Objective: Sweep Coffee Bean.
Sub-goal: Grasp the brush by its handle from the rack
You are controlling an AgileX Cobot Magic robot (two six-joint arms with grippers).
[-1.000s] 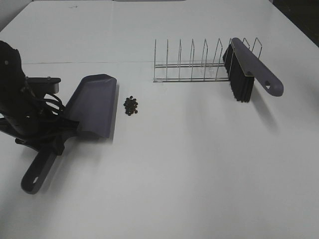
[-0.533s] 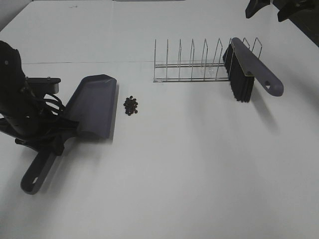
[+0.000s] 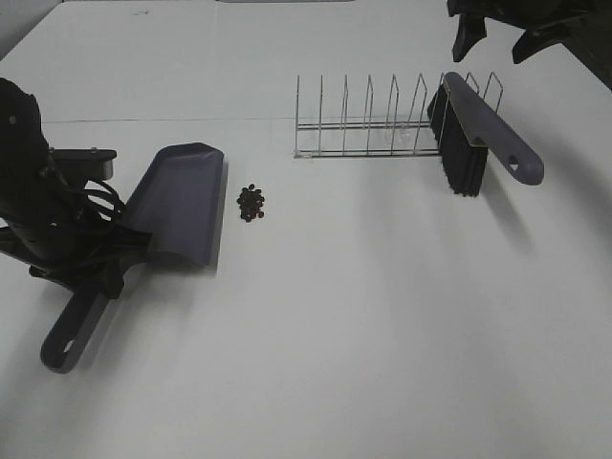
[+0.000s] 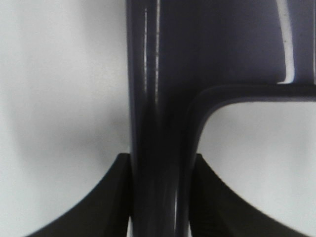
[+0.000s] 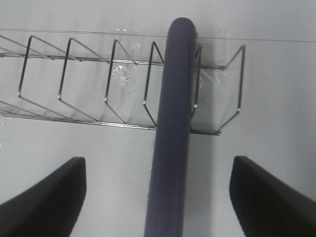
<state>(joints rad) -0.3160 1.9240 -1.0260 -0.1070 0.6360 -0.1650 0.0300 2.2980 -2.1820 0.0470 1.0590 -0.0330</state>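
**Sweep Not Begun: Pan Held, Brush Unclaimed**

On a flat white tabletop a chrome wire slotted rack is stood. A grey-purple plastic dustpan is laid flat, its handle clamped by the left gripper. A grey-purple plastic brush with black bristles is leaned in the rack's end slot, ungrasped; the right gripper is spread wide above its handle, nothing held. The small dark coffee beans are heaped just beside the pan's lip, unswept. Brush pickup and the sweep are judged outstanding.
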